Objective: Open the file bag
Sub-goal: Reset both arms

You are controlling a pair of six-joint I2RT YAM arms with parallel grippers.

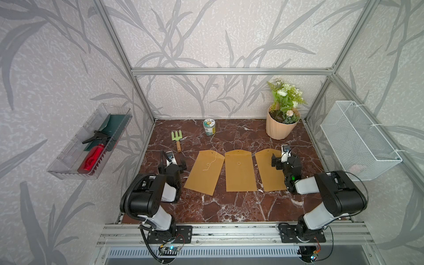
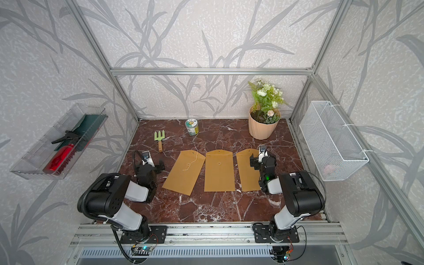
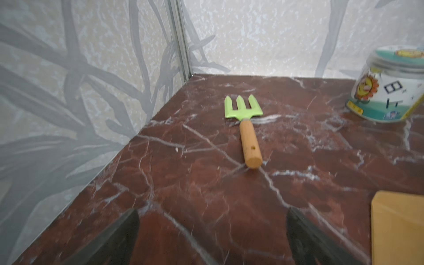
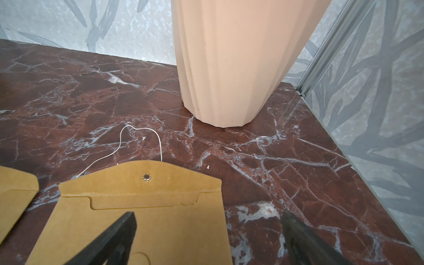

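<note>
Three brown paper file bags lie flat and side by side on the marble table, with the flaps toward the far wall. The left file bag is tilted, and its white string lies loose across its face. The middle file bag lies straight, its thin cord looped beyond the flap. The right file bag has the flap open, with a metal eyelet, and its loose thread is unwound.
</note>
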